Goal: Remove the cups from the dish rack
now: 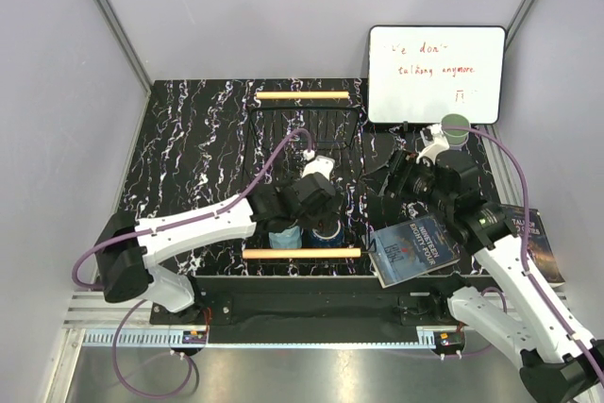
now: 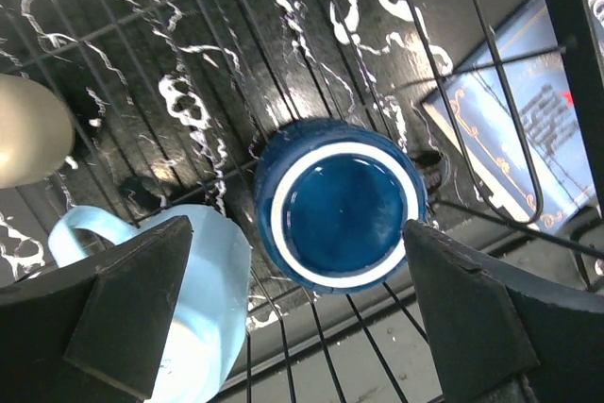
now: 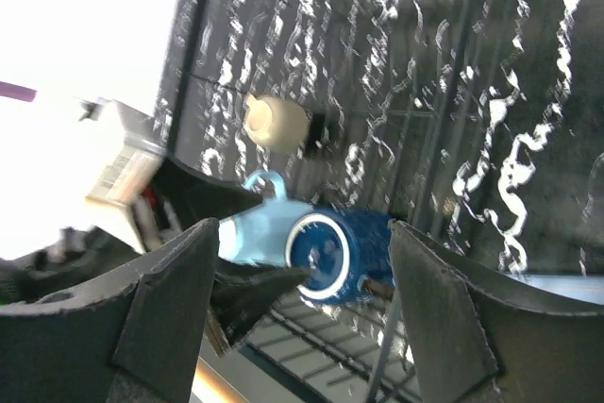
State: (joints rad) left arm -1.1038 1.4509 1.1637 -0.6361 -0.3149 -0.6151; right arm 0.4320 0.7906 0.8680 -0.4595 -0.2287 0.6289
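Note:
The dish rack [image 1: 304, 95] is a black wire rack with a wooden bar at each end. At its near end stand the light blue mug [image 1: 286, 234] and the dark navy mug [image 1: 327, 231]. My left gripper [image 1: 307, 197] hovers open just above them. In the left wrist view the navy mug [image 2: 342, 207] lies between the open fingers, the light blue mug [image 2: 193, 290] is by the left finger, and the beige mug [image 2: 28, 129] sits at the left edge. My right gripper [image 1: 392, 176] is open and empty beside the rack's right side. The pale green tumbler [image 1: 457, 129] stands on the table. The lavender tumbler is out of view.
A white whiteboard [image 1: 436, 73] leans at the back right, just behind the green tumbler. A blue book [image 1: 413, 246] lies at the rack's near right corner, and a dark book [image 1: 540, 243] lies under the right arm. Grey walls enclose the black marbled table [image 1: 189, 158].

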